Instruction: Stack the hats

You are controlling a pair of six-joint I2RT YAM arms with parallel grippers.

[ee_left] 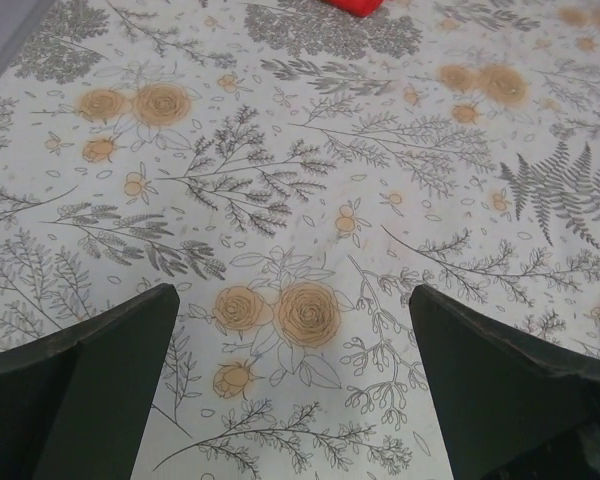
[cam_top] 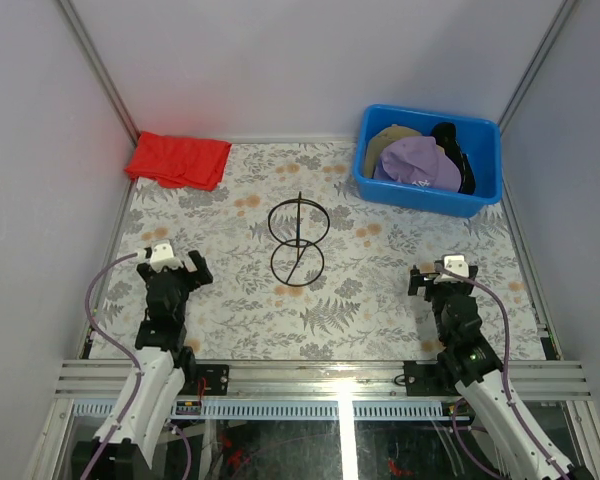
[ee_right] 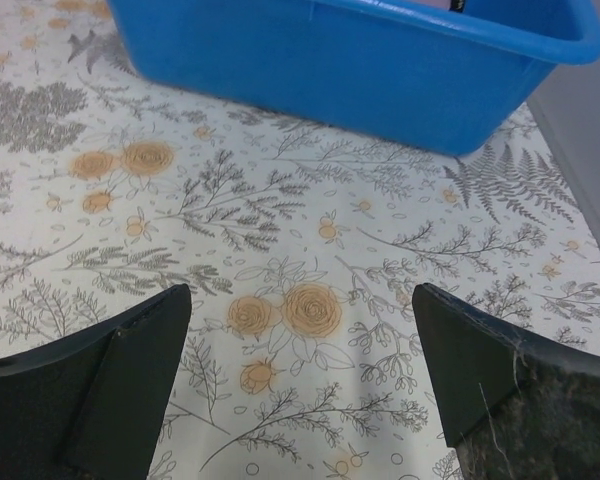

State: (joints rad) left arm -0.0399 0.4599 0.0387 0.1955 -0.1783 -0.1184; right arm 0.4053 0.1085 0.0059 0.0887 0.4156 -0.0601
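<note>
Reaching for a first cap looks to be the step in hand, since nothing is stacked yet. The soft lavender-purple baseball cap [cam_top: 420, 163] lies uppermost in the blue plastic bin [cam_top: 427, 203] at the far right of the floral-patterned surface [cam_top: 380, 300]. A tan fabric cap [cam_top: 388, 140] sits behind it to the left and a black cap [cam_top: 450, 140] at its right; whether another lies beneath I cannot tell. The right arm's fingers [ee_right: 90, 390] are spread wide and hold nothing, low over bare surface short of the bin. The left arm's fingers [ee_left: 90, 390] are equally wide and empty, well apart from the bin.

The right arm is nearer, so it should probably clear the bin's front wall. It should then come down on the lavender cap's crown rather than its brim, pinching one layer only so the neighbours stay put. The black wire-frame stand [cam_top: 298, 240] at mid-surface looks the likely stacking place.
</note>
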